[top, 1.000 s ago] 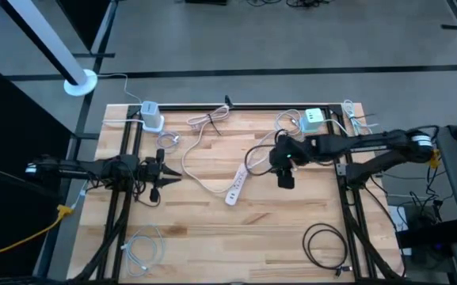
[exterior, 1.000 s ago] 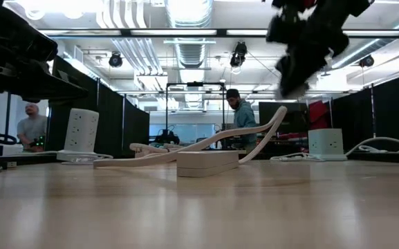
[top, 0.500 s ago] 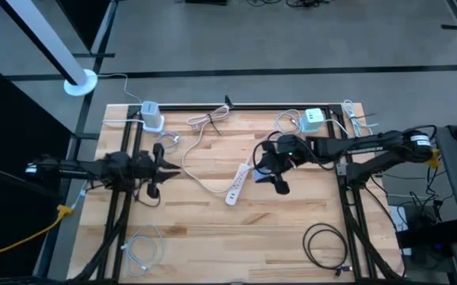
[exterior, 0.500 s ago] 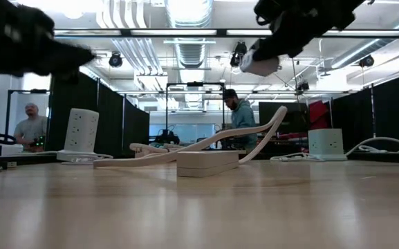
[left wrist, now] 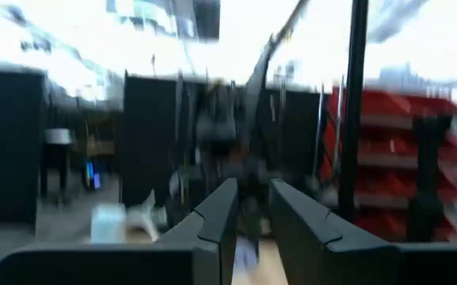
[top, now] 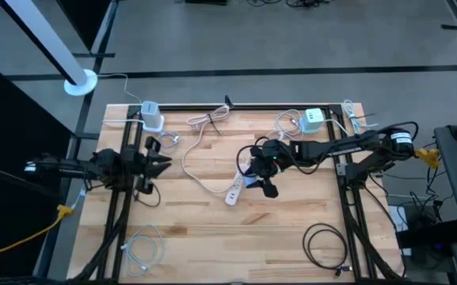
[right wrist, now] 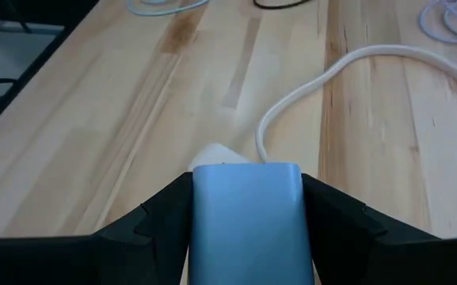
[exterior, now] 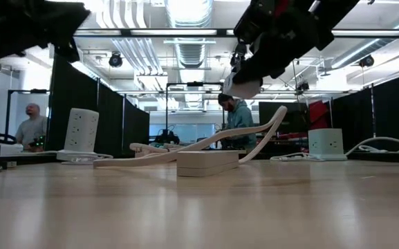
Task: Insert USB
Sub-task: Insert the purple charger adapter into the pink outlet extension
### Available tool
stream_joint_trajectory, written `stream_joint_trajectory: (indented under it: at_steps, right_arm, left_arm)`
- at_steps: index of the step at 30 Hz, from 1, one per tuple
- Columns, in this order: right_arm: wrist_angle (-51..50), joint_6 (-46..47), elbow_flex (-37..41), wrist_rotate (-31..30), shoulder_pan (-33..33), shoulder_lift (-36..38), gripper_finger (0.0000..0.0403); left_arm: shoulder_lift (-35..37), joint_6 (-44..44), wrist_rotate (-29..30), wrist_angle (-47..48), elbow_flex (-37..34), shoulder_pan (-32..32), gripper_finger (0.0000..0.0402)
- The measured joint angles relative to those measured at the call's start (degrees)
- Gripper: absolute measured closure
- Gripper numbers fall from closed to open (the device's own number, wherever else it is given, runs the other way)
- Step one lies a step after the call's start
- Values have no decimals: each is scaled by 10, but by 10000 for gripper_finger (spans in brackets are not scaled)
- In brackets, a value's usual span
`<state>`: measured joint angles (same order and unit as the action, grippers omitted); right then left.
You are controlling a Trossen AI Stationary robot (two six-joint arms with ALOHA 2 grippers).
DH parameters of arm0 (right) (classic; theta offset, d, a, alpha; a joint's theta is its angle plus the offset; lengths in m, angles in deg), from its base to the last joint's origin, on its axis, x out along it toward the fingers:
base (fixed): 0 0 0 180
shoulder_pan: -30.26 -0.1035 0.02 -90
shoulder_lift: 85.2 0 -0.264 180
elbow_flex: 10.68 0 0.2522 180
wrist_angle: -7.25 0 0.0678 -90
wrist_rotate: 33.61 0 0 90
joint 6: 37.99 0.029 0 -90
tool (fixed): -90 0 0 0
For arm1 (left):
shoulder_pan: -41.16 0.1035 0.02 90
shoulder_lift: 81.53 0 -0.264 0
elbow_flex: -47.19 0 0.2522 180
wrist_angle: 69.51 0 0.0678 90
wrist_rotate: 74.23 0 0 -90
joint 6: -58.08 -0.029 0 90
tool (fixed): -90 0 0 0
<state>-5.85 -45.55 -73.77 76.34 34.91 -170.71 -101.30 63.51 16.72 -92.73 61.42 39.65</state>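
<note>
Right pincer [right wrist: 246, 218] clamped on a smooth, pale blue rectangular charger block [right wrist: 246, 214] (rounded corners), held above the white power strip [top: 237, 184] with its pale cord on the light wooden plank counter [top: 212, 229]. Left pincer [left wrist: 249, 210] nearly together, gripping nothing, over the counter's left side

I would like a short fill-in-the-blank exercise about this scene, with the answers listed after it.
1. The right gripper is shut on a light ____ block.
2. The white power strip lies on the ____ table.
3. The right gripper hangs ____ the power strip.

Missing words: blue; wooden; above
</note>
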Motion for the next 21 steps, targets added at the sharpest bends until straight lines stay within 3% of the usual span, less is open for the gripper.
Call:
stream_joint_trajectory:
  at_steps: [5, 10, 13, 17, 21]
  right_arm:
    - [52, -6, -15, 0, 4, -24, 212]
    - [56, 24, -57, 9, 17, -65, 212]
    - [56, 57, -81, 70, 28, -92, 212]
    - [39, 83, -101, 152, 38, -107, 212]
    - [27, 84, -106, 163, 43, -102, 212]
  left_arm:
    - [-157, 8, 33, -44, 22, 0, 338]
    - [-339, -112, 42, -46, 122, -2, 338]
    - [-442, -190, 41, -35, 191, -4, 338]
    - [-537, -220, 41, 21, 285, -9, 338]
    - [-599, -253, 41, 88, 358, -24, 338]
